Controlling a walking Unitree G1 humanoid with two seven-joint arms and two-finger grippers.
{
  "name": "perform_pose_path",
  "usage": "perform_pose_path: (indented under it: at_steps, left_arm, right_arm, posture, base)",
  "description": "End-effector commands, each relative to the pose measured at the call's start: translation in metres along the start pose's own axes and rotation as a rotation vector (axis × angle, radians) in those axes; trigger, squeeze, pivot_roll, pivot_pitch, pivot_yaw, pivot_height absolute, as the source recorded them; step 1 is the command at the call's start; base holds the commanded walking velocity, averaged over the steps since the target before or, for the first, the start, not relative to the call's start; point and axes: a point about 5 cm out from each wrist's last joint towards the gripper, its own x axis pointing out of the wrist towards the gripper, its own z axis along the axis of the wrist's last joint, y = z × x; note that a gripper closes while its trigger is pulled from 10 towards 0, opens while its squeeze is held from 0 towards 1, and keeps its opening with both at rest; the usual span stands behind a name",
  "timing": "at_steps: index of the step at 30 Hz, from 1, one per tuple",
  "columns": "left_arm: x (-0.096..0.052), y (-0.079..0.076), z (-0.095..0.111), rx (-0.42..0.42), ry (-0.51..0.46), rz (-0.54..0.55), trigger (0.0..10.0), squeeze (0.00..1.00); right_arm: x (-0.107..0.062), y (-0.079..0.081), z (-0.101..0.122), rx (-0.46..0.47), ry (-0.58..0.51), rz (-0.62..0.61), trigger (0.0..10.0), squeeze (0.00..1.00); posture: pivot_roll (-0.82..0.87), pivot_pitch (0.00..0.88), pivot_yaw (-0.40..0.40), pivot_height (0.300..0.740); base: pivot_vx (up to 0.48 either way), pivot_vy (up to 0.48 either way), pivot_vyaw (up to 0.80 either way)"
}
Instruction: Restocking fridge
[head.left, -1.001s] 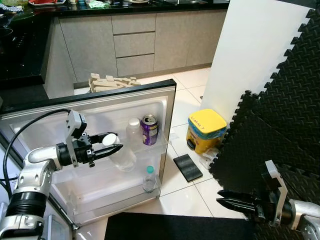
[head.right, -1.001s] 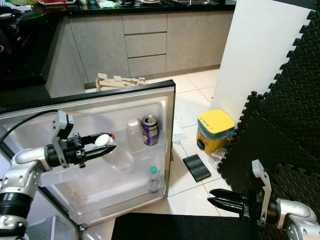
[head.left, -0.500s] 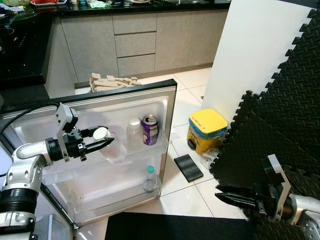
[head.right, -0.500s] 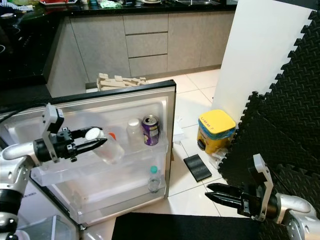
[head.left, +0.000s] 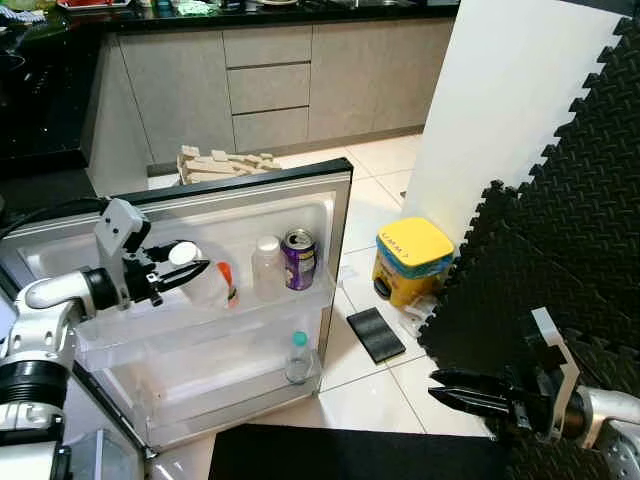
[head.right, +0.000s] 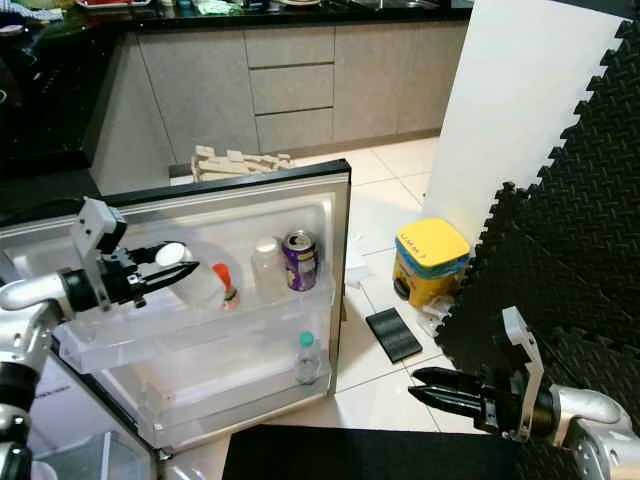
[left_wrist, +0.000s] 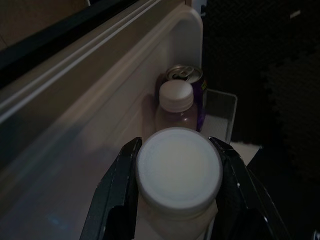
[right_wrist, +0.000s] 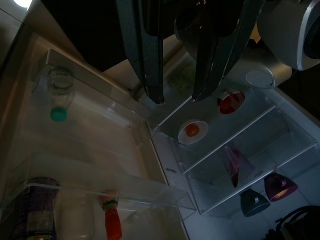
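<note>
Change since earlier: left gripper (head.left: 196, 270) has drawn back toward the robot's left along the upper door shelf (head.left: 200, 318), and the white-capped bottle (head.left: 200, 285) it carries is still tilted over that shelf; the right arm has hardly shifted.

Left eye view, fridge door (head.left: 215, 300): swung open, its inner side facing up toward the camera.
Left eye view, upper shelf: the held bottle, then a small red-labelled bottle (head.left: 227, 283) just beside it, a clear bottle with a white cap (head.left: 267, 268), and a purple can (head.left: 298, 259) at the far end.
Left eye view, lower shelf: one small bottle with a teal cap (head.left: 298, 358).
Left eye view, floor: yellow-lidded bin (head.left: 412, 260) and a black pad (head.left: 375, 335) on the white tiles.

Right eye view, right gripper (head.right: 418, 385): low over the floor by the black foam mats (head.right: 570, 230), fingers slightly apart, holding nothing.

Left wrist view, pincer: both fingers (left_wrist: 117, 200) pressed against the sides of the bottle's white cap (left_wrist: 179, 167); clear bottle and purple can stand beyond it.

Right wrist view, fingers (right_wrist: 145, 45): parted, empty, with the fridge's inner shelves (right_wrist: 225, 145) and the door shelves seen dimly past them.
</note>
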Motion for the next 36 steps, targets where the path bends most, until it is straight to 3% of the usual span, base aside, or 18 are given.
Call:
perform_pose_path:
  at_steps: [1,10,23,36]
  left_arm:
    - [-0.01,0.011,0.01,0.057,0.022,0.021,10.0,0.0]
    - [-0.016,0.02,0.007,0.079,0.076,0.08,10.0,0.0]
    - [0.001,0.018,-0.009,0.082,0.125,0.149,10.0,0.0]
    - [0.011,0.017,-0.015,0.068,0.108,0.187,10.0,0.0]
  right_arm:
    - [0.0,0.001,0.001,0.0,0.02,0.0,10.0,0.0]
    - [-0.001,0.001,0.001,-0.001,0.019,-0.003,10.0,0.0]
    - [0.0,0.001,0.002,-0.007,0.017,-0.007,10.0,0.0]
    - [0.001,0.001,0.001,-0.009,0.018,-0.009,10.0,0.0]
  posture:
    - [0.02,0.0,0.005,0.74]
    - [0.02,0.0,0.006,0.74]
    - [0.02,0.0,0.007,0.74]
    - [0.01,0.0,0.014,0.74]
  base:
    - [0.0,0.0,0.0]
    - [0.0,0.0,0.0]
    - [0.0,0.0,0.0]
    - [0.0,0.0,0.0]
